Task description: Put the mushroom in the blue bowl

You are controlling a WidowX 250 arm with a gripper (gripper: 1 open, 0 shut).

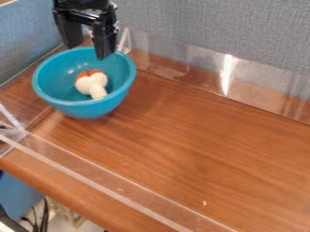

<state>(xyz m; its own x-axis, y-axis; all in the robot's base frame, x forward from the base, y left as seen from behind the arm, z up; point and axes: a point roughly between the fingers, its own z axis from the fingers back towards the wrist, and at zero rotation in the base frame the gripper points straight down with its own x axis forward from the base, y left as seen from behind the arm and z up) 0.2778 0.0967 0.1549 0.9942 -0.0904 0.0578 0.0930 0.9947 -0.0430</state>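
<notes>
A bare wooden tabletop [206, 136] fills the foreground. Farther back, at its left end, sits the blue bowl [61, 98] with the mushroom [91, 83] lying inside, cream stem toward us. Above the bowl's far rim hangs the black claw [87, 36], spread wide, holding nothing.

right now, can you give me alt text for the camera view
A mushroom lies inside a blue bowl at the back left of a wooden table. The robot's open tool hangs empty just above the bowl's far rim.
</notes>
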